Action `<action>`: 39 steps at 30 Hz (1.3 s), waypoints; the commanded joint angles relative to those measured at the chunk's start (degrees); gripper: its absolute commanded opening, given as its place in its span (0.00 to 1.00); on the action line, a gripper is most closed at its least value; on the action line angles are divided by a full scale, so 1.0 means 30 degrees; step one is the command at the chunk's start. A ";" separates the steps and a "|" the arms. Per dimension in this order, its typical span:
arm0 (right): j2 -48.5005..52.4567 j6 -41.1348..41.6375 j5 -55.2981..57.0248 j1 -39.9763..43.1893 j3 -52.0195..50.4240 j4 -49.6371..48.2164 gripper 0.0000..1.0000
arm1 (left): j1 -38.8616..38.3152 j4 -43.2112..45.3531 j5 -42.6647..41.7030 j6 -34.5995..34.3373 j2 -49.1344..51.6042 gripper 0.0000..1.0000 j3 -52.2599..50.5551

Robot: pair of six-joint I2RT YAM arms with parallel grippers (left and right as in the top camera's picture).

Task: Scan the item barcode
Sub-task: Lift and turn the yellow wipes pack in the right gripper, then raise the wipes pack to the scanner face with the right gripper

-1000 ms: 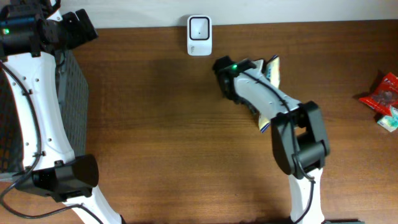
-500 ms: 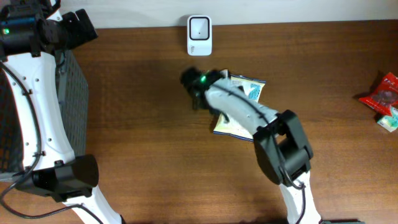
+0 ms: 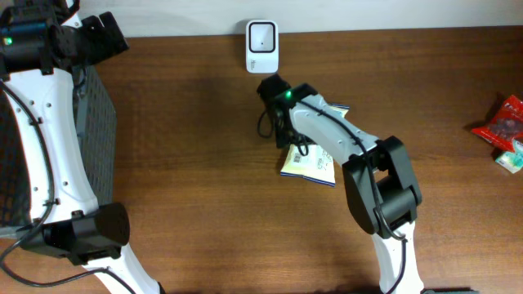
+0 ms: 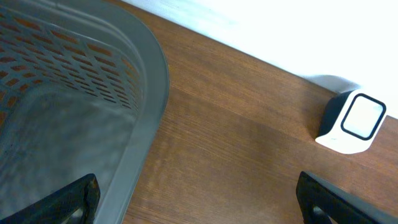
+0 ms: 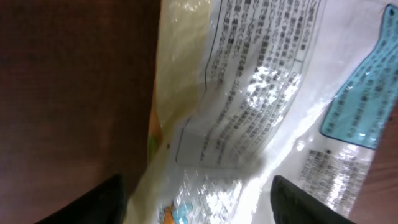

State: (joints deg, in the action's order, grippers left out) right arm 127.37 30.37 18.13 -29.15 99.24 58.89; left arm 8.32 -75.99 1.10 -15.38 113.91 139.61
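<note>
Wood-grain table (image 3: 180, 163) bears a glossy crinkled packet (image 3: 309, 167) near a boxy scanner (image 3: 261, 46).

packet (image 3: 306, 167): glossy white-yellow-teal, printed side up, lying flat | scanner (image 3: 261, 46): white, window up, near packet

Glossy plastic packet (image 5: 249, 112), matt wooden table (image 3: 188, 163)

Grey basket (image 3: 103, 131) far left; red packet (image 3: 507, 121) far right.
</note>
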 commanded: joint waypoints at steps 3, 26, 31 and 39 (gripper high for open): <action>-0.0044 0.1209 0.2120 -0.0517 -0.2295 -0.1858 0.53 | 0.0073 0.0022 0.0211 0.0313 0.0131 0.99 0.0233; -0.0073 -0.2798 -2.7132 0.2361 0.1654 -0.5515 0.04 | 0.0066 0.0029 0.0204 0.0313 0.0131 0.99 0.0226; -0.0073 0.1377 -2.6767 0.3177 -0.2849 -1.1074 0.04 | 0.0160 0.0022 0.0204 0.0313 0.0131 0.99 0.0233; -0.0248 0.0087 -2.3197 0.7031 -0.5173 -0.9282 0.52 | 0.0189 0.0022 0.0204 0.0313 0.0131 0.99 0.0226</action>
State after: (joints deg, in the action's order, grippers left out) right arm 127.83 34.39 -57.23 -10.90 83.55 27.68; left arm 8.49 -76.01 1.10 -15.35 113.91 139.61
